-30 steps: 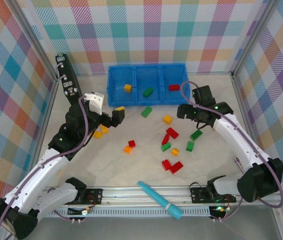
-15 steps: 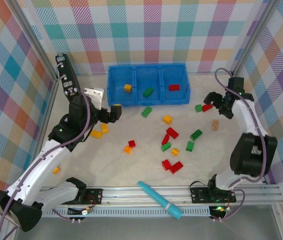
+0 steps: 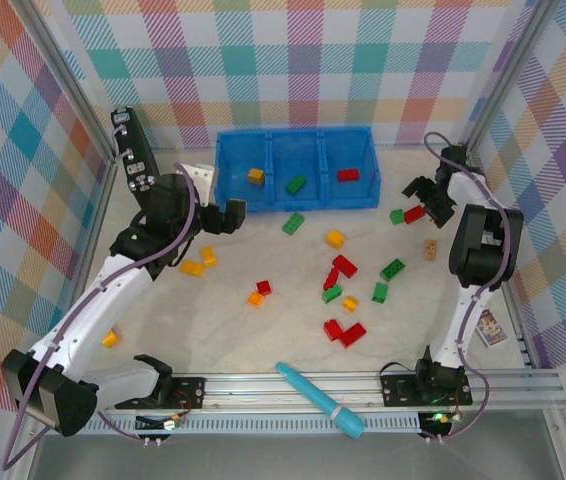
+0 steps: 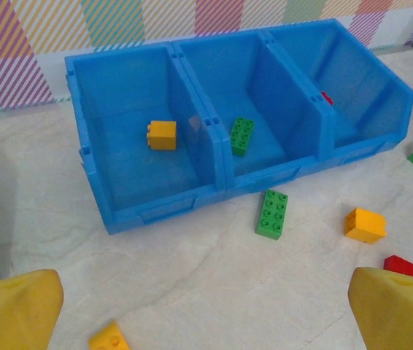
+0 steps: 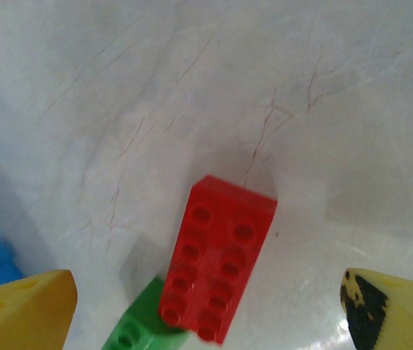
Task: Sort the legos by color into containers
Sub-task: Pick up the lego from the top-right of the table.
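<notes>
Right of the long blue three-compartment plastic bin (image 3: 293,203), right gripper (image 3: 425,197) hangs released over a red studded plastic brick (image 5: 217,259). Brick sits btwn the fingers, long axis crosswise to closing line, w/ a green brick (image 5: 137,332) against its corner. Left gripper (image 4: 206,306), also released, is well apart.

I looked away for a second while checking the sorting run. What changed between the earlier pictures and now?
The right arm swung from the table's middle out to the right edge; the right end effector, open, now hovers over a red brick beside a green brick, gripping nothing. The left end effector, open, moved slightly toward the blue bin. The bin's three bricks and the loose bricks in the middle stayed put.
</notes>
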`<state>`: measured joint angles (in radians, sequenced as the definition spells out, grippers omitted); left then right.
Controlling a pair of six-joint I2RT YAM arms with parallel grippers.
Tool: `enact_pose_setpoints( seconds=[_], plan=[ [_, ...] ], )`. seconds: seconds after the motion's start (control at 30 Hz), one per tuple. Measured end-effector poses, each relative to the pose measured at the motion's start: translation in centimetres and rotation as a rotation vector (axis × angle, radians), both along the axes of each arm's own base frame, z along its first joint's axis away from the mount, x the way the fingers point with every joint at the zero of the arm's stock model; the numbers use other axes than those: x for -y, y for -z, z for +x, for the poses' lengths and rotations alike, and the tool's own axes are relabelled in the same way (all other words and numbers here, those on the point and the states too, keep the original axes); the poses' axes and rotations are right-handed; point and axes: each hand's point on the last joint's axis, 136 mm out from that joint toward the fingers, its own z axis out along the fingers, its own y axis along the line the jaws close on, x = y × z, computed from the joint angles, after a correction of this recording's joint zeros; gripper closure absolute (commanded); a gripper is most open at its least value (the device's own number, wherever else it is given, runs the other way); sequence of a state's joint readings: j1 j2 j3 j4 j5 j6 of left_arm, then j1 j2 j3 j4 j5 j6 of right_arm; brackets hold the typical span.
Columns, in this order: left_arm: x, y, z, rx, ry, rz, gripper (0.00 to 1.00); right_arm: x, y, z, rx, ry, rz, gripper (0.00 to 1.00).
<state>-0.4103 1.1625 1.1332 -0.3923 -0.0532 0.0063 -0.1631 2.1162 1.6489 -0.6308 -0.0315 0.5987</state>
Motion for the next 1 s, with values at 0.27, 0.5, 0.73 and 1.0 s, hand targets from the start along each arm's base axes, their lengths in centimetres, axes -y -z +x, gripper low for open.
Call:
enact_pose_setpoints(
  seconds=[0.27, 0.5, 0.73, 1.0],
  plan=[
    [-1.2, 0.3, 0.6, -0.009, -0.027, -0.001, 0.0, 0.5, 1.1, 3.3, -0.022, 0.025, -0.062, 0.19],
    [-1.4, 0.3, 0.7, -0.011, -0.03, -0.007, 0.0, -1.1, 1.8, 2.9, -0.102, -0.033, -0.195, 0.22],
    [-1.5, 0.3, 0.7, -0.014, -0.027, -0.012, 0.0, -1.5, 2.2, 1.7, -0.155, -0.047, -0.222, 0.25],
    [-1.4, 0.4, 0.7, -0.018, -0.02, -0.016, 0.0, -1.4, 3.2, 0.5, -0.198, -0.051, -0.215, 0.18]
  ],
)
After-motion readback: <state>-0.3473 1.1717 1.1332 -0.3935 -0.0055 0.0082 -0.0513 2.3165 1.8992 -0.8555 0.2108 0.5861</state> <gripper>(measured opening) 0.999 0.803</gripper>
